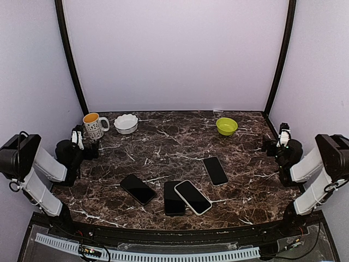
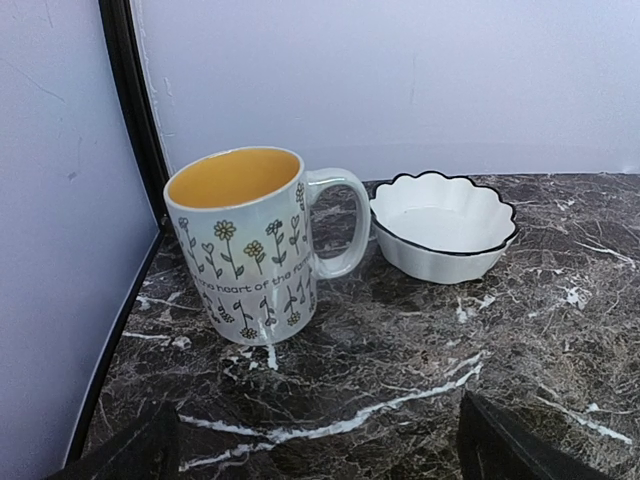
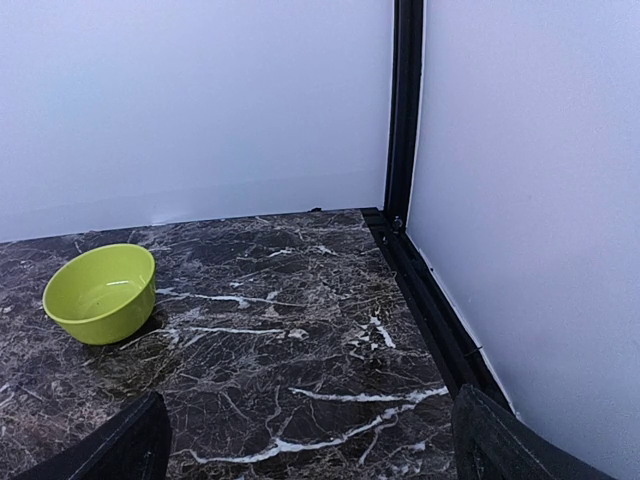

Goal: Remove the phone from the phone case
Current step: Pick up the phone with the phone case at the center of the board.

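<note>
Near-edge pair: white-rimmed phone (image 1: pixel 192 197) lies flat, screen up, close to the front of the tabletop (image 1: pixel 163 144), partly over the right side of a black phone (image 1: pixel 172 201). Its pale rim looks like a case, though this cannot be told for sure.
Other phones: a left dark phone (image 1: pixel 137 189) sits apart from the pair, and a right dark phone (image 1: pixel 215 170) lies farther back.
Left tool (image 2: pixel 318 445): jaws spread wide, gripping nothing, low at the left side of the tabletop and facing the mug.
Mug (image 2: pixel 245 245): upright, flower-printed, yellow inside, its handle turned toward the white scalloped bowl (image 2: pixel 443 225) just beside it.
Right tool (image 3: pixel 310 440): jaws spread wide, empty, at the right side, facing the back right corner.
Green bowl (image 3: pixel 100 292): upright, toward the back right.
Tools and phones: well apart.
</note>
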